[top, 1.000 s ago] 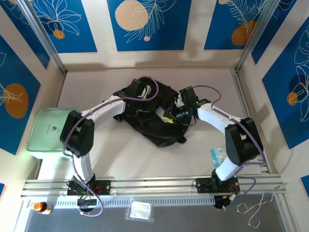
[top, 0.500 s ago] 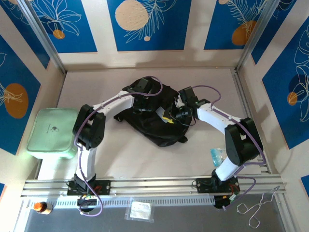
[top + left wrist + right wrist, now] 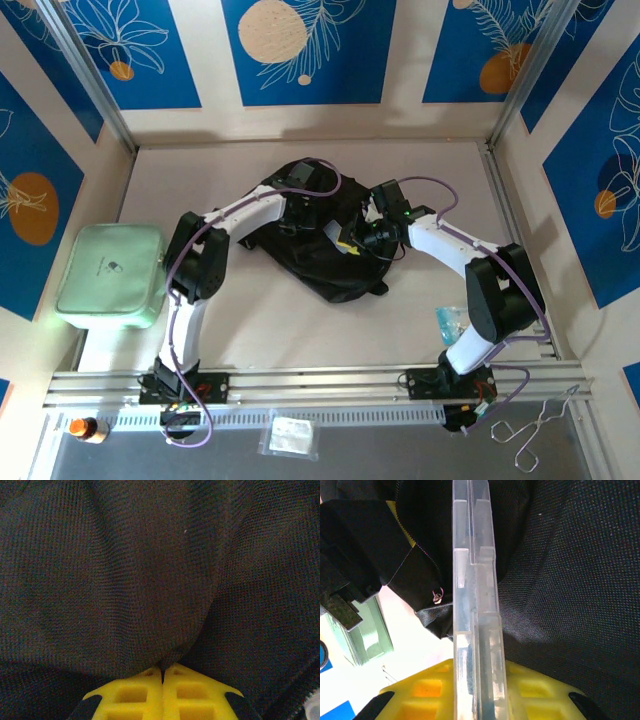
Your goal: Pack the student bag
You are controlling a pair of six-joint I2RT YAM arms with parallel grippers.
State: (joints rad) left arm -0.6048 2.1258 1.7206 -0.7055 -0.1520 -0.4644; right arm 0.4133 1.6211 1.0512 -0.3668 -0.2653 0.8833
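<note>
While the student bag (image 3: pixel 322 268) lies slumped on the table (image 3: pixel 300 335), a little far of centre, both arms reach in over it from the near edge. The left gripper (image 3: pixel 301 197) sits on the bag's far left part. In the left wrist view its yellow fingers (image 3: pixel 131 695) are pressed together, and a fold of the bag's black weave (image 3: pixel 125 570) bunches up right at their tips (the creases all run down into the seam between the two pads), so the jaws are pinching fabric.

The right gripper (image 3: pixel 358 237) hangs over the bag's right side. In the right wrist view its yellow fingers (image 3: pixel 422 690) clamp a clear plastic case (image 3: pixel 475 580) that stands edge-on between them and stretches away over the bag (image 3: pixel 570 580). Black cloth lies on both sides of the case, with a zip line and its small pull just to the left.

A mint green box (image 3: pixel 105 275) rests at the table's left edge, well apart from the bag.
</note>
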